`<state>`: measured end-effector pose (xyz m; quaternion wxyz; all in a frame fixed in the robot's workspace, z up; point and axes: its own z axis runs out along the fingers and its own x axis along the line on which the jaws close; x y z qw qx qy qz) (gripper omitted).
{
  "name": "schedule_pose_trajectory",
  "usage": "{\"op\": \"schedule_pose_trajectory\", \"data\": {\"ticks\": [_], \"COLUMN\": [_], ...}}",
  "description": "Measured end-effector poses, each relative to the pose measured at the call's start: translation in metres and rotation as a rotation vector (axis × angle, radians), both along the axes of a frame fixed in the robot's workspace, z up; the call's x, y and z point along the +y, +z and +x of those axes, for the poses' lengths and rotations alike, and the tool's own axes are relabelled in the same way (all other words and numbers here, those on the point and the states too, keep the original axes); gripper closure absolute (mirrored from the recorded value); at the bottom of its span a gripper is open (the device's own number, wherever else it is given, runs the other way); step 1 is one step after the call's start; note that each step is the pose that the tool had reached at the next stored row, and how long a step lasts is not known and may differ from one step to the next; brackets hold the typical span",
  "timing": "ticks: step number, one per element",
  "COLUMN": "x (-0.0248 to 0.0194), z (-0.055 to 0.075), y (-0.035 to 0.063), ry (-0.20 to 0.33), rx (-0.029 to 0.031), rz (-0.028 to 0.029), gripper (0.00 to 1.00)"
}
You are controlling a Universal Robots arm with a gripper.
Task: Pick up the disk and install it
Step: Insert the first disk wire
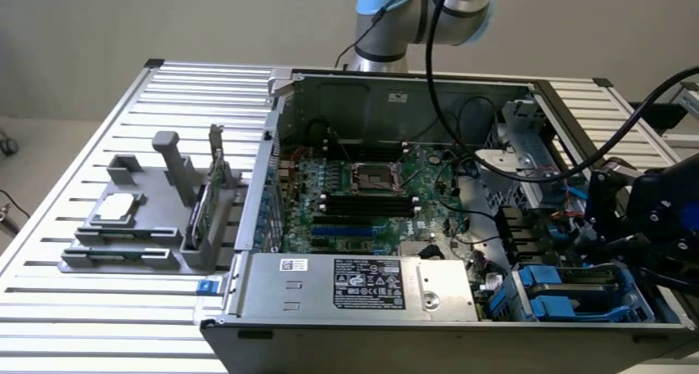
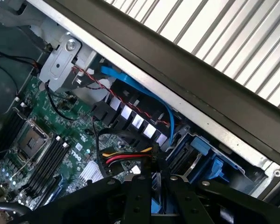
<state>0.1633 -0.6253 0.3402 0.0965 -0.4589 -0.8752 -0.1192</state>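
Gripper [image 2: 158,183] over drive bay [image 1: 568,296] at open computer case [image 1: 382,345] corner; fingers [image 2: 142,199] pinched narrow, seemingly clamping cable's black connector between them.

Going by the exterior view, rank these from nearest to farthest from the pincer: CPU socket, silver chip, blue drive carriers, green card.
1. Blue drive carriers, at the exterior view's lower right.
2. CPU socket, near the centre.
3. Green card, upright in the grey holder, towards the left.
4. Silver chip, farthest left, on that holder.
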Motion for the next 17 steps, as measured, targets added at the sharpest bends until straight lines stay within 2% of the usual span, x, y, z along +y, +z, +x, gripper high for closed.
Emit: {"op": "schedule_pose_trajectory", "data": {"ticks": [3, 7, 9, 14, 17], "x": [0.0, -0.0001, -0.0001, -0.0001, -0.0002], "z": [-0.0001, -0.001, -0.0014, -0.0018, -0.0018], "y": [0.0002, 0.0002, 0.0002, 0.0002, 0.0007], "ry": [-0.01, -0.017, -0.021, -0.034, -0.052], "rx": [0.0038, 0.0043, 0.0042, 0.0042, 0.0044], "rz": [0.0001, -0.0024, -0.0079, -0.028, -0.0348], "gripper": [0.82, 0.82, 0.82, 0.82, 0.82]}}
